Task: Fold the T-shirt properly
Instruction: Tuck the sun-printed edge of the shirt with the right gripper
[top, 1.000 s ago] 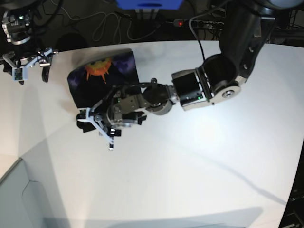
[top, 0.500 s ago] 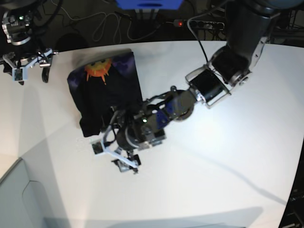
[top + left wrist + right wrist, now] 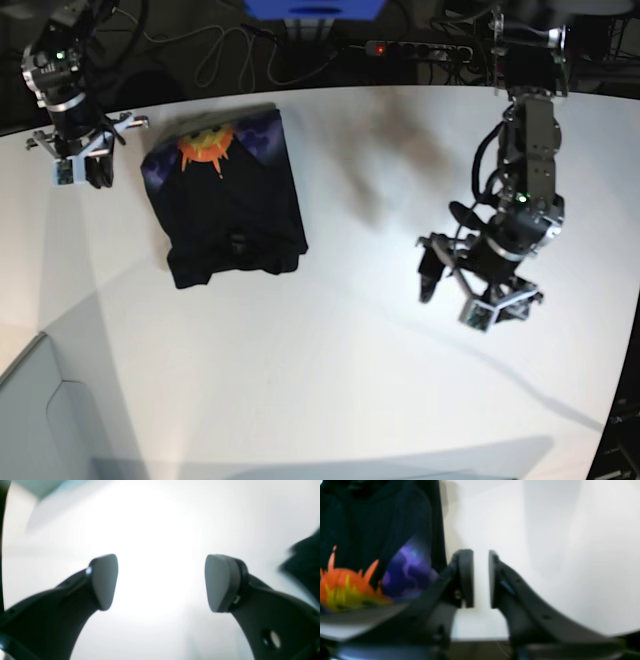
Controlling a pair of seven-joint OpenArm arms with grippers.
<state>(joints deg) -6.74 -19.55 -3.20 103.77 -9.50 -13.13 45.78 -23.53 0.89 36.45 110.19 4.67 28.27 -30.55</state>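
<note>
Base view, folded T-shirt (image 3: 228,205), white table (image 3: 350,350)

2 black arms, each with a white-trimmed gripper: left gripper (image 3: 463,290), right gripper (image 3: 78,170). Curved black fingers (image 3: 272,620) carry grey pads (image 3: 105,580); green indicator lights glow.

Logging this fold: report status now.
Left claw open, empty, clear of shirt. Right claw shut, empty, beside T-shirt. T-shirt folded on table. Nothing obstructing.
</note>
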